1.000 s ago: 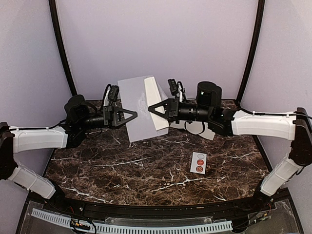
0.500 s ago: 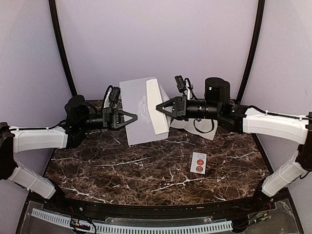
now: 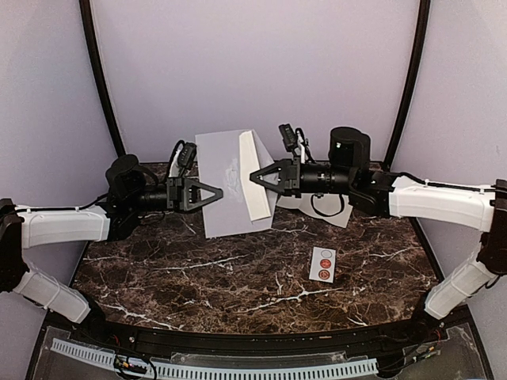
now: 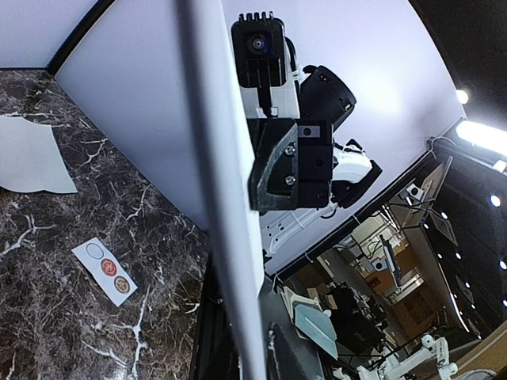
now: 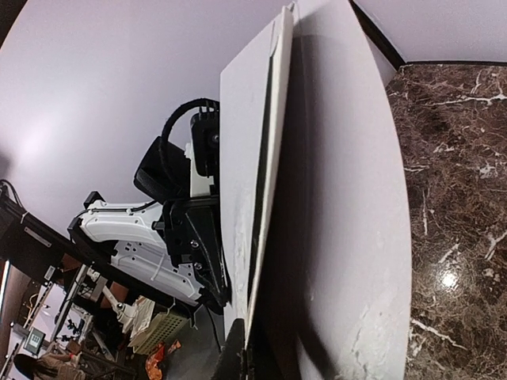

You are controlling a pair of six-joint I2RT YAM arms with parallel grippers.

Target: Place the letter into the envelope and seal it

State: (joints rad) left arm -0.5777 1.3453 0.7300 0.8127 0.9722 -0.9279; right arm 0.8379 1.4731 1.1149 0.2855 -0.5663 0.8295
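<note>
My left gripper point(image 3: 216, 191) is part open at the left edge of the grey-lavender envelope point(image 3: 226, 186), which is upright above the back of the table. My right gripper point(image 3: 255, 176) is shut on the white letter point(image 3: 257, 190), which lies against the envelope's right part, its top above the envelope's edge. I cannot tell whether the letter is inside. In the left wrist view the envelope point(image 4: 222, 198) is edge-on between my fingers point(image 4: 253, 356), with the right gripper point(image 4: 289, 162) beyond it. In the right wrist view the letter point(image 5: 341, 198) and the envelope point(image 5: 242, 142) stand side by side above my gripper point(image 5: 245, 360).
A small white sticker strip point(image 3: 322, 263) with round seals lies on the marble table point(image 3: 198, 277) at front right; it also shows in the left wrist view point(image 4: 104, 267). A loose pale sheet point(image 3: 339, 212) lies under the right arm. Lavender walls close the back and sides.
My right gripper slid right along the letter, then slightly back left, and shut on it. The envelope shifted slightly and now stands a little straighter. My left gripper opened a little.
</note>
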